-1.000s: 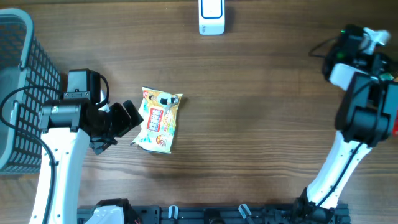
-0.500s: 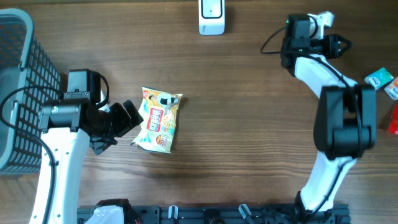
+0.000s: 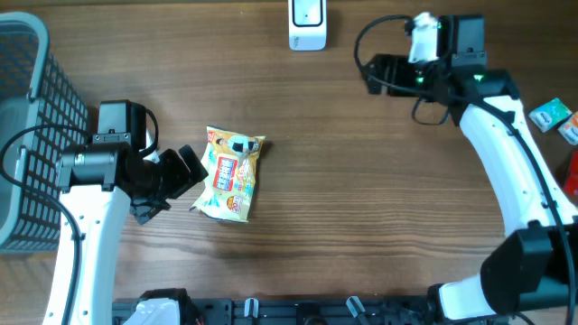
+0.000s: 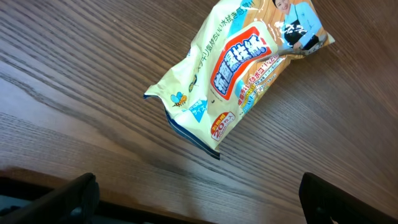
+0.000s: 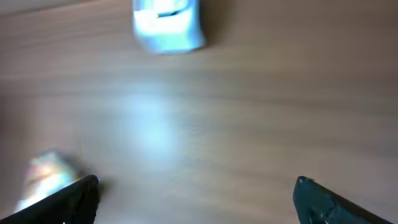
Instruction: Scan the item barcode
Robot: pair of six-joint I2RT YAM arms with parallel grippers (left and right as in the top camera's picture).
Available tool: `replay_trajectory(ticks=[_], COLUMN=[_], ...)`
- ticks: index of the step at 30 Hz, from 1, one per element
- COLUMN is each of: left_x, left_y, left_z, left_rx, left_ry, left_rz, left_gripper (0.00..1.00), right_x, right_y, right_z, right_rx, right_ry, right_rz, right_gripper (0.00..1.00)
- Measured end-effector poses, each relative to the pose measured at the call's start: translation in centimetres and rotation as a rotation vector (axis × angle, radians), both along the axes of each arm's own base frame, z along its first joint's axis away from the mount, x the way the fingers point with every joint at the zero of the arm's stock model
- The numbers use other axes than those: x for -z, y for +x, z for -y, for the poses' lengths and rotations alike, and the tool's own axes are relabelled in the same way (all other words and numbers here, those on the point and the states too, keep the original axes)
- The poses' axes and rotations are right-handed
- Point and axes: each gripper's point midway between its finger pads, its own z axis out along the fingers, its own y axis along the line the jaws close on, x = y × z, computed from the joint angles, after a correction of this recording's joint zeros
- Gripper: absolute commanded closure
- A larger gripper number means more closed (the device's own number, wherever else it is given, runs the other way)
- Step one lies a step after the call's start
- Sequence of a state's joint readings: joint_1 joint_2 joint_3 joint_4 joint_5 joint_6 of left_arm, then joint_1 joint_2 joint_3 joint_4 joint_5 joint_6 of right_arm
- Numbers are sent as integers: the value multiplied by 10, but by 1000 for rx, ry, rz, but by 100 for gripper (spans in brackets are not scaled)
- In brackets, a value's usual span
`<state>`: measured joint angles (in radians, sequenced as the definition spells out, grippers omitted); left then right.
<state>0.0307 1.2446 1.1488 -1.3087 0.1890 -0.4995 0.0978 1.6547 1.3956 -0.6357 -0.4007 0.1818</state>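
Both wide, left pincer (image 3: 188, 173) and right pincer (image 3: 372, 74) hold nothing; I'd nip the snack packet's (image 3: 231, 173) near edge squarely, without crumpling.

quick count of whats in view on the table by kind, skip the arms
snack packet: 1
white scanner: 1
grey basket: 1
small packs at right edge: 3, partly cut off
total: 6
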Motion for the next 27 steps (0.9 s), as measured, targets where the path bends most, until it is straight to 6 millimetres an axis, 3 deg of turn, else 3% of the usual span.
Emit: replay_trajectory(ticks=[2, 3, 4, 10, 13, 17, 19, 23, 27], left_x=[0, 0, 0, 0, 0, 0, 0, 0, 0], left_y=[0, 0, 0, 0, 0, 0, 0, 0, 0], left_z=[0, 0, 0, 0, 0, 0, 0, 0, 0], left_rx=[0, 0, 0, 0, 0, 0, 0, 0, 0], left_ry=[0, 0, 0, 0, 0, 0, 0, 0, 0], left_rz=[0, 0, 0, 0, 0, 0, 0, 0, 1], left_gripper=[0, 0, 0, 0, 0, 0, 0, 0, 0], right_x=[7, 16, 20, 47, 63, 82, 87, 92, 101], right_y=[-12, -21, -26, -53, -67, -79, -82, -86, -91], right_z=[-25, -43, -53, -125, -162, -190, -192, -186, -163], right_rx=[-65, -108, -132, -292, -362, -389, -377, -349, -287], right_ry=[107, 152, 171, 208, 212, 212, 214, 205, 173], right_rz=[-80, -140, -166, -263, -297, -348, -377, -421, -506], right_gripper=[2, 19, 30, 55, 55, 35, 23, 19, 15])
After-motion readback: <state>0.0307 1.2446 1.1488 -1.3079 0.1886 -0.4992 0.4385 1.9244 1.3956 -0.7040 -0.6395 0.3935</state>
